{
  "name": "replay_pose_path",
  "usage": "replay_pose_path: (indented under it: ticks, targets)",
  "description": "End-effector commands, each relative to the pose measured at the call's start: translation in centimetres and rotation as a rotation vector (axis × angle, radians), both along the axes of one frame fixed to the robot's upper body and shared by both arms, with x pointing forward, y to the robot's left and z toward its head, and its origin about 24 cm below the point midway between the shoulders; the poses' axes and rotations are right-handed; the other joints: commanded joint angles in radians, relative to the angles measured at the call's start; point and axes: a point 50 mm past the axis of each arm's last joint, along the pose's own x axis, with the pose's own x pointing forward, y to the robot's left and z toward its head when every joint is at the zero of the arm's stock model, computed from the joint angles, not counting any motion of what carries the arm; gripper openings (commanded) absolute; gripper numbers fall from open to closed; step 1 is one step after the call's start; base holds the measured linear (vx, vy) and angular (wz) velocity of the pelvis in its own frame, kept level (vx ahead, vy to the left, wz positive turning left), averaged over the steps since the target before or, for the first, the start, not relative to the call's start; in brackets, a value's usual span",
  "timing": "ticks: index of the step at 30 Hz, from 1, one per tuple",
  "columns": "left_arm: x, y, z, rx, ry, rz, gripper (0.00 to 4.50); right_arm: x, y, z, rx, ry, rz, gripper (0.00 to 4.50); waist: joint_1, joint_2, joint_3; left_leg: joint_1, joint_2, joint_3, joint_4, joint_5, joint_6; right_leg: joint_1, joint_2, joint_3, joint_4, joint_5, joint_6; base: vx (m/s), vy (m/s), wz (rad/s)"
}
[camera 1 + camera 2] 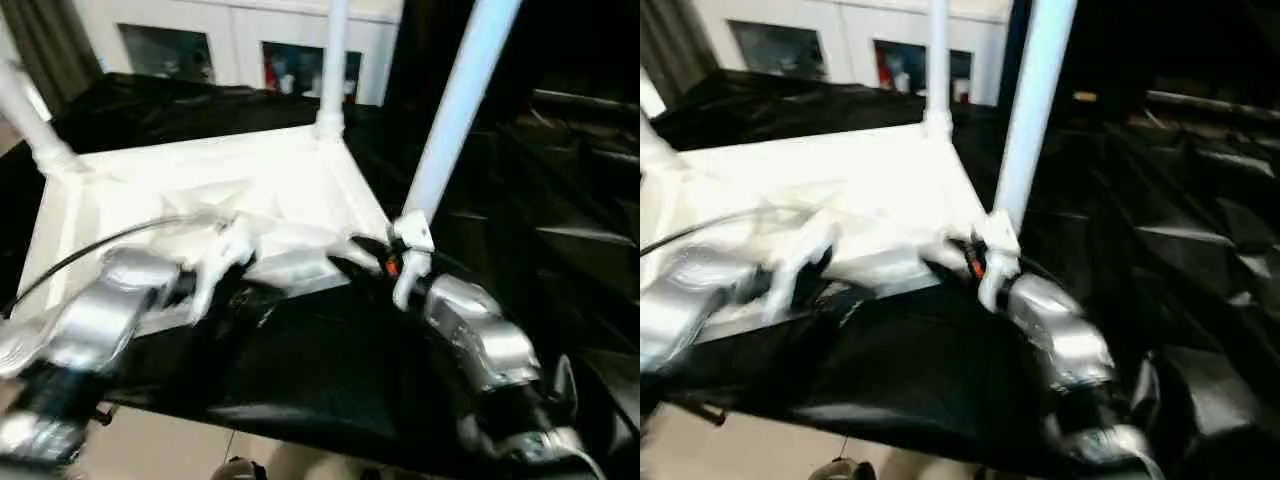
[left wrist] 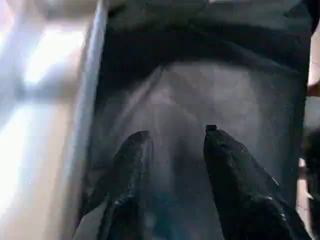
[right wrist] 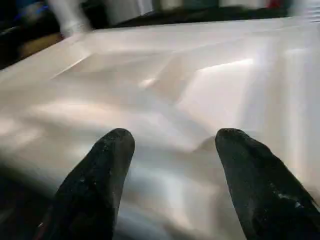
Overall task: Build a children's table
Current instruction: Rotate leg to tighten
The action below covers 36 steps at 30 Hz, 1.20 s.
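White plastic tabletop [image 1: 290, 200] upside down on black sheet [image 1: 330, 370], three legs [image 1: 460, 110] upright in corner sockets. Left gripper [image 2: 172, 137] fingers apart, empty; right gripper [image 3: 172, 137] fingers apart over ribbed underside.

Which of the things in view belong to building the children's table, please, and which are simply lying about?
Belonging to the job:
- white table top, lying underside up
- three legs standing in its corners

Just lying about:
- black sheet under the table
- white cabinet behind
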Motion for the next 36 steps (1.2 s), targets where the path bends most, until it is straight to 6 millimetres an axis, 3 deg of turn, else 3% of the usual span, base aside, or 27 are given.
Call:
replay_pose_path:
  ticks: [1,7,11,14,17,19,22,25,26,31,33,35,36]
  targets:
    - [-1.0,0.6,-0.3,0.052,0.018,0.053,2.17,1.1,-0.6,-0.4,0.044,0.025,-0.184,2.99,-0.009,0.018,-0.059,0.028,0.037,-0.017,-0.075,-0.144,-0.011,0.045,-0.048,0.049,-0.052,-0.014,-0.245,0.0,0.0,0.0]
    - [-1.8,2.4,-1.7,0.182,0.039,0.166,2.68,2.5,-2.2,-0.8,0.101,0.068,-0.43,2.99,-0.006,0.023,-0.054,0.042,0.035,-0.015,-0.079,-0.23,-0.043,0.034,-0.041,0.052,-0.064,-0.108,-0.213,0.0,0.0,0.0]
    - [-1.7,2.8,-1.8,0.211,0.018,0.207,3.02,3.2,-3.4,-0.9,0.124,0.084,-0.548,2.99,-0.004,0.022,-0.056,0.039,0.033,-0.016,-0.078,-0.222,-0.051,0.037,-0.041,0.052,-0.059,-0.086,-0.203,0.0,0.0,0.0]
    - [-1.5,2.8,-1.6,0.21,-0.005,0.233,3.18,3.7,-4.7,-0.9,0.135,0.089,-0.641,2.99,-0.004,0.018,-0.058,0.032,0.03,-0.016,-0.074,-0.195,-0.04,0.042,-0.042,0.051,-0.055,-0.053,-0.199,0.0,0.0,0.0]
    - [-1.2,3.0,-1.2,0.208,-0.035,0.256,3.5,4.5,-7.3,-0.4,0.137,0.073,-0.764,2.99,-0.004,0.021,-0.058,0.034,0.029,-0.015,-0.072,-0.192,-0.037,0.04,-0.04,0.049,-0.054,-0.051,-0.206,0.0,0.0,0.0]
    - [-0.8,3.1,-1.0,0.202,-0.059,0.276,3.63,4.9,-9.2,0.1,0.126,0.05,-0.816,2.99,0.004,0.02,-0.059,0.041,0.028,-0.009,-0.067,-0.203,-0.033,0.036,-0.037,0.05,-0.056,-0.05,-0.211,0.0,0.0,0.0]
    - [-0.5,3.2,-0.7,0.183,-0.089,0.289,3.96,5.2,-10.9,0.7,0.103,0.032,-0.85,2.99,0.008,0.02,-0.061,0.03,0.027,-0.013,-0.066,-0.174,-0.024,0.045,-0.039,0.048,-0.05,-0.034,-0.206,0.0,0.0,0.0]
    - [-0.2,3.1,-0.4,0.158,-0.124,0.291,4.13,5.3,-12.1,1.2,0.079,0.015,-0.874,2.99,0.008,0.015,-0.064,0.026,0.023,-0.012,-0.059,-0.144,-0.009,0.05,-0.036,0.046,-0.046,0.004,-0.21,0.0,0.0,0.0]
    - [-0.2,3.1,-0.1,0.135,-0.134,0.293,4.28,5.5,-13.0,1.6,0.062,0.006,-0.889,2.99,0.011,0.02,-0.066,0.027,0.022,-0.013,-0.057,-0.137,-0.006,0.05,-0.037,0.045,-0.044,0.014,-0.216,0.0,0.0,0.0]
    - [-2.1,3.4,0.8,0.041,-0.136,0.228,4.45,5.6,-16.9,3.6,-0.005,-0.049,-0.933,2.99,0.004,0.008,-0.062,0.017,0.021,-0.01,-0.051,-0.128,0.033,0.054,-0.036,0.041,-0.046,0.01,-0.237,0.0,0.0,0.0]
    - [-3.7,4.0,0.6,0.049,-0.081,0.191,4.45,5.4,-17.5,3.8,-0.016,-0.061,-0.909,2.99,0.001,0.006,-0.057,0.014,0.021,-0.011,-0.051,-0.136,0.047,0.053,-0.037,0.041,-0.047,-0.017,-0.232,0.0,0.0,0.0]
    - [-3.8,4.1,0.6,0.051,-0.075,0.189,4.45,5.4,-17.5,3.8,-0.019,-0.061,-0.904,2.99,-0.002,0.006,-0.055,0.016,0.023,-0.01,-0.053,-0.148,0.054,0.049,-0.036,0.04,-0.054,-0.051,-0.228,0.0,0.0,0.0]
    - [-4.6,4.6,0.5,0.061,-0.035,0.182,4.45,5.3,-17.4,3.6,-0.035,-0.066,-0.867,2.99,-0.004,0.01,-0.052,0.019,0.024,-0.01,-0.053,-0.168,0.05,0.046,-0.034,0.04,-0.057,-0.084,-0.228,0.0,0.0,0.0]
